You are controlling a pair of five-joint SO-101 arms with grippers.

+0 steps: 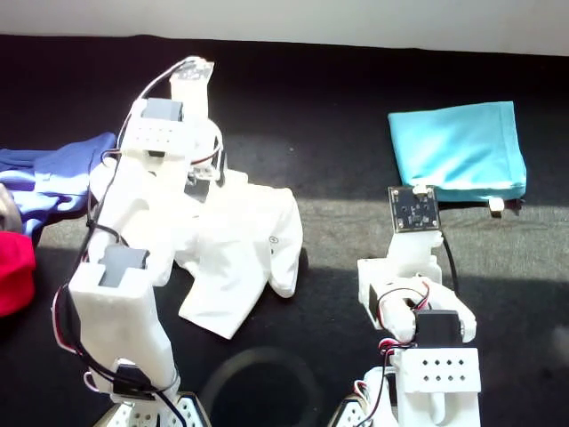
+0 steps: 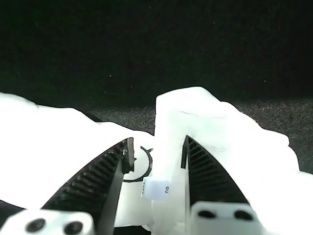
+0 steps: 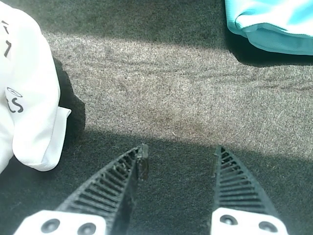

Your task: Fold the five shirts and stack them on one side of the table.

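A crumpled white shirt (image 1: 244,258) lies on the black table, partly under my left arm (image 1: 142,205). In the left wrist view my left gripper (image 2: 156,144) is part open around a thick raised fold of the white shirt (image 2: 215,127) near its collar tag (image 2: 156,188). A folded teal shirt (image 1: 458,147) lies at the far right. My right gripper (image 3: 178,149) is open over bare cloth, between the white shirt's sleeve (image 3: 29,107) and the teal shirt (image 3: 274,24). A blue shirt (image 1: 49,173) and a red shirt (image 1: 13,271) lie bunched at the left edge.
The black table cover (image 1: 338,107) is bare along the far side and between the white and teal shirts. My right arm (image 1: 418,267) stands at the near right. A grey round object (image 1: 7,209) shows at the left edge.
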